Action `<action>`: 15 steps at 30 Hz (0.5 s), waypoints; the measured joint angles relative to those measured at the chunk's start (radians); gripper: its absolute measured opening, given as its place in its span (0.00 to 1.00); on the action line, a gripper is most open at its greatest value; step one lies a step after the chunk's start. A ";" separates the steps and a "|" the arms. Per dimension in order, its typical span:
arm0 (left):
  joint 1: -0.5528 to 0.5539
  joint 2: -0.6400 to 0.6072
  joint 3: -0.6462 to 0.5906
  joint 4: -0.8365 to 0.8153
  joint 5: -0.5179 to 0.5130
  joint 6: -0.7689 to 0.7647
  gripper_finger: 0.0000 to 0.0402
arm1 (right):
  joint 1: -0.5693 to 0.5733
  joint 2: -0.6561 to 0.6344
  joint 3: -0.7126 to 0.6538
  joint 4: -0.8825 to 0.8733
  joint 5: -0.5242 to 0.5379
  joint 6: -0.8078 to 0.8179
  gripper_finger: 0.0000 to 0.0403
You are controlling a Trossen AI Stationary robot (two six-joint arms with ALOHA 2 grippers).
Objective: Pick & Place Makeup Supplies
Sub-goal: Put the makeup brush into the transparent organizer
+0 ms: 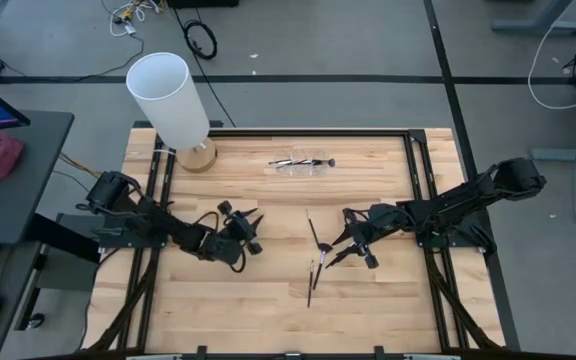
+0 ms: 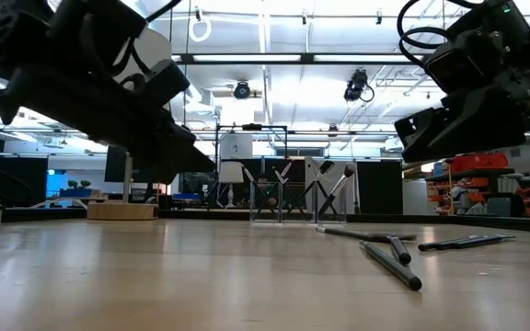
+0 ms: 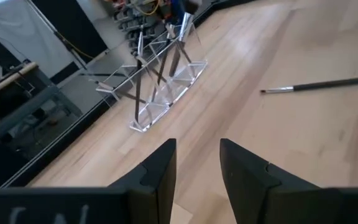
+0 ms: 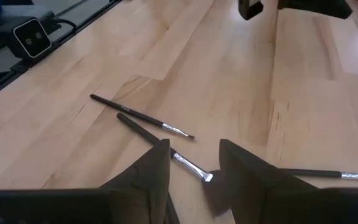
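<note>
A tall white cylinder (image 1: 171, 98) on a round wooden base (image 1: 197, 155) stands tilted at the far left corner of the wooden table (image 1: 268, 300), well clear of both arms. Toward the far edge, near the middle, a clear acrylic rack (image 1: 301, 163) holds several makeup brushes crossed against one another.

Three loose brushes lie on the boards right of centre. One brush (image 1: 312, 233) points away toward the rack; a second brush (image 1: 309, 284) lies nearer the front edge; a third brush (image 1: 323, 256) lies just beside the right gripper (image 1: 349, 243). In the right wrist view that brush's silvery ferrule (image 4: 190, 165) runs in between the two dark fingers (image 4: 244, 169), though contact cannot be made out.

The right gripper hangs low over these brushes, its fingers parted and nothing lifted in them. The left gripper (image 1: 251, 229) waits left of centre, fingers apart and empty, facing the rack across bare boards, with the nearest loose brush off to its right.
</note>
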 joint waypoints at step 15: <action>0.013 0.000 0.000 0.005 0.058 -0.001 0.31 | 0.000 0.000 0.000 0.000 0.000 0.000 0.35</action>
